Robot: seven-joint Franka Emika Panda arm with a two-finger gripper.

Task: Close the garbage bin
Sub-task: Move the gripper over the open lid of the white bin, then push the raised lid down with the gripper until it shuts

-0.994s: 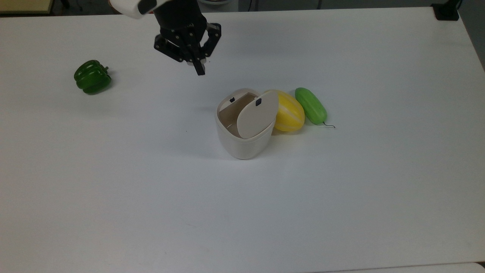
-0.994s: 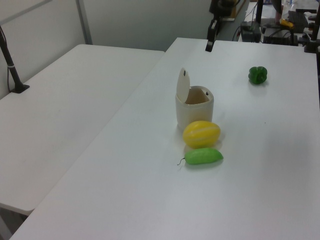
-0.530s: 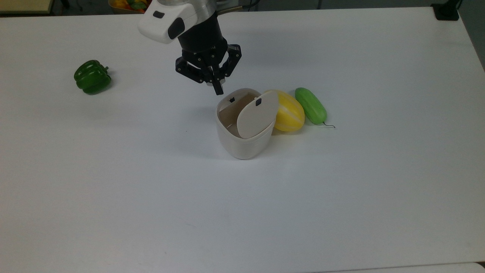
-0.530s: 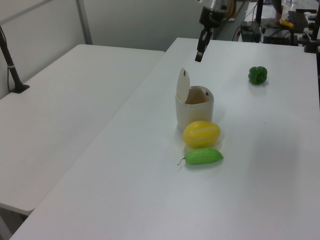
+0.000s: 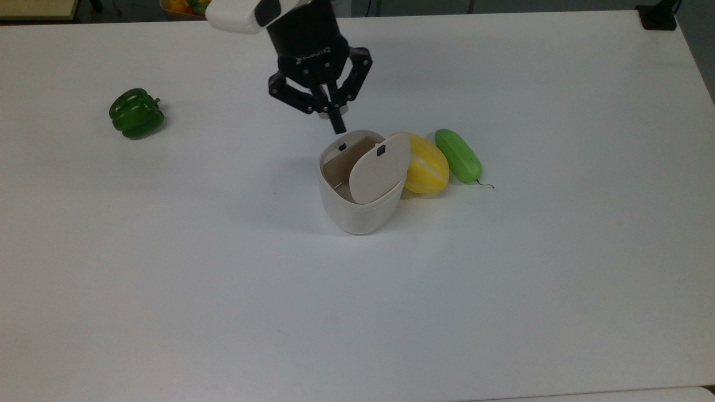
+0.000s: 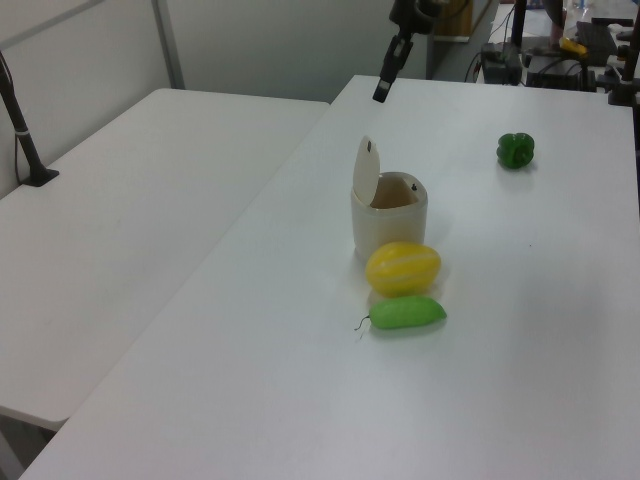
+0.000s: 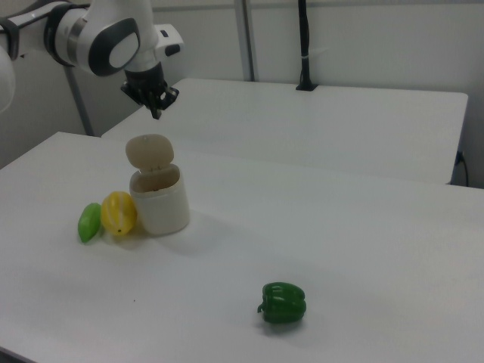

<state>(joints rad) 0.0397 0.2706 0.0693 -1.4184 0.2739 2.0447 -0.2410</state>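
Observation:
The garbage bin (image 5: 360, 215) is a cream-white tub standing near the middle of the white table, also seen as the bin (image 6: 388, 225) and the bin (image 7: 160, 203). Its beige lid (image 5: 380, 167) stands raised on its hinge, upright in the left view (image 6: 367, 170) and in the right view (image 7: 150, 150), leaving the inside open. My gripper (image 5: 338, 125) hangs shut with nothing in it, just past the bin's far rim in the top view. It is well above the raised lid in the left view (image 6: 381, 92) and in the right view (image 7: 156, 113).
A yellow melon (image 5: 427, 164) lies against the bin on the top view's right, with a green cucumber (image 5: 458, 155) beside it. A green bell pepper (image 5: 136, 113) sits far off at the top view's left. A second white table (image 6: 150, 200) adjoins.
My gripper has travelled from the top view's upper left toward the bin's far rim, then rose in the left view. The lid and the vegetables have not moved.

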